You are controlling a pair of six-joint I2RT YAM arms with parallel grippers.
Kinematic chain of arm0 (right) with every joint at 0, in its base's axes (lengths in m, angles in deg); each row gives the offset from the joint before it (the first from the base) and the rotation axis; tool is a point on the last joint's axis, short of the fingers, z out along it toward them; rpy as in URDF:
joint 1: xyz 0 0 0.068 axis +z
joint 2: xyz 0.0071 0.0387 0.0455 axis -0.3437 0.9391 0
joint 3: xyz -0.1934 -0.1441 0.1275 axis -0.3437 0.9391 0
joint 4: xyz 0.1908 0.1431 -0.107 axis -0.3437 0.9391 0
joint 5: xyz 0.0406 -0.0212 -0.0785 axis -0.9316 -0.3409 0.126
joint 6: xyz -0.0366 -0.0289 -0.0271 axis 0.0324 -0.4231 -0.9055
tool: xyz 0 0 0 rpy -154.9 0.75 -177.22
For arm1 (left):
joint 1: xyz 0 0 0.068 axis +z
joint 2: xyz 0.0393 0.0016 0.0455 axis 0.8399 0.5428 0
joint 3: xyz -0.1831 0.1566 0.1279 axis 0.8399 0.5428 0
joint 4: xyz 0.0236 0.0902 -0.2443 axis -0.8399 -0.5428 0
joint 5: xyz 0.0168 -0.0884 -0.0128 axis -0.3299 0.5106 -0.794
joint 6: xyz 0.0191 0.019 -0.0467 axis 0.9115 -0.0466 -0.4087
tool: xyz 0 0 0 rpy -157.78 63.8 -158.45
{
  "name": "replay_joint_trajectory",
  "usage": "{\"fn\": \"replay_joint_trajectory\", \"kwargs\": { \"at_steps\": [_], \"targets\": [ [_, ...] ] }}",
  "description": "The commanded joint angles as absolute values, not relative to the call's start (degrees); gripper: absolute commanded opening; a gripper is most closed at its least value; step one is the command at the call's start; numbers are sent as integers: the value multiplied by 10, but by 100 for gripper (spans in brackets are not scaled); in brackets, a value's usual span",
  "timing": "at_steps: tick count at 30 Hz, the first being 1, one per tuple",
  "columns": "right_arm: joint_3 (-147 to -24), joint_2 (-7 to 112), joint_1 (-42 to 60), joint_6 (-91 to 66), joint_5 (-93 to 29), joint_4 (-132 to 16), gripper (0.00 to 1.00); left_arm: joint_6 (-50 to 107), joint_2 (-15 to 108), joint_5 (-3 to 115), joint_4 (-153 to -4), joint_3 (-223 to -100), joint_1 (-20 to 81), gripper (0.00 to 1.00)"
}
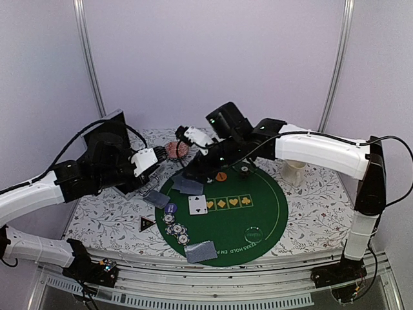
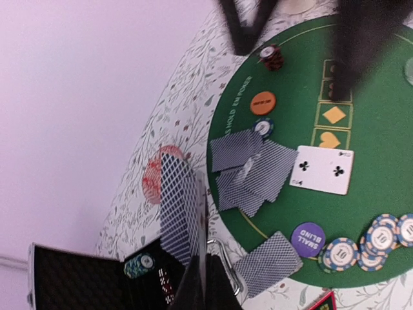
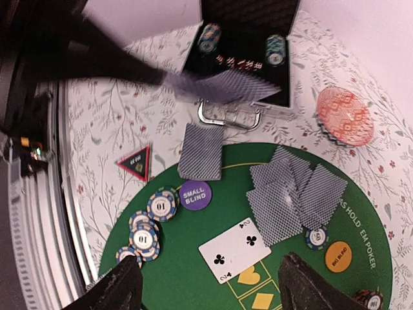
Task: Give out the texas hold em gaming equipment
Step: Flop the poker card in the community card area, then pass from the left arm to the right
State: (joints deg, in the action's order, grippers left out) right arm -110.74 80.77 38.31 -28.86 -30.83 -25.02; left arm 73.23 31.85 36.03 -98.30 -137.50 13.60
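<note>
Nearest the arm bases, one face-down card (image 1: pixel 201 251) lies at the near rim of the round green mat (image 1: pixel 264 206), partly over its edge. Just beyond it is a cluster of blue-and-white chips (image 3: pixel 143 239) marked 10. At least four show, but they overlap and the exact count is unclear. One black triangle marker (image 3: pixel 137 161) lies on the flowered table (image 1: pixel 310 213) to their left, off the mat. One purple small-blind disc (image 3: pixel 195 194) touches the chip cluster.

One two of clubs (image 3: pixel 234 250) lies face-up beside four yellow suit marks (image 1: pixel 228 202) printed on the mat. A single face-down card (image 3: pixel 200 160) straddles the mat's left edge. Farther on is a loose fan of face-down cards (image 3: pixel 290 194), about five, all overlapping. One lone chip (image 3: pixel 316 237) sits beside one orange big-blind disc (image 3: pixel 338 256), with one short stack of dark chips (image 2: pixel 271 58) beyond them.

The right hand (image 3: pixel 210 259) hangs over the mat with its fingers spread wide and nothing between them. The left hand (image 2: pixel 205 284) is closed on a single card, held edge-up above an open black case (image 3: pixel 248 32). The case holds two chip stacks (image 3: pixel 210 37). One pink dish (image 3: pixel 344 116) and one cream mug (image 1: pixel 295 171) stand at the far side.
</note>
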Motion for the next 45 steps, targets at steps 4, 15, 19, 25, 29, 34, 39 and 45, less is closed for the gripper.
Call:
{"fn": "replay_joint_trajectory", "kwargs": {
  "at_steps": [4, 15, 19, 25, 29, 34, 39, 45],
  "targets": [
    [-925, 663, 273, 129, -488, -538, 75, 880, 289, 323, -883, -1311, 51, 0],
    [-822, 664, 276, 316, -540, -748, 81, 1116, 345, 176, -504, -1237, -23, 0],
    [-835, 693, 281, 322, -563, -772, 83, 1138, 371, 174, -474, -1232, -37, 0],
    [-875, 744, 281, 330, -595, -781, 76, 1153, 394, 170, -438, -1231, -44, 0],
    [-894, 767, 283, 339, -609, -793, 65, 1149, 396, 176, -448, -1232, -44, 0],
    [-915, 789, 286, 346, -616, -799, 49, 1140, 397, 184, -468, -1235, -44, 0],
    [-920, 796, 288, 349, -622, -800, 29, 1137, 400, 180, -475, -1237, -45, 0],
    [-901, 778, 280, 338, -624, -798, 2, 1083, 400, 194, -558, -1264, -40, 0]
  ]
}}
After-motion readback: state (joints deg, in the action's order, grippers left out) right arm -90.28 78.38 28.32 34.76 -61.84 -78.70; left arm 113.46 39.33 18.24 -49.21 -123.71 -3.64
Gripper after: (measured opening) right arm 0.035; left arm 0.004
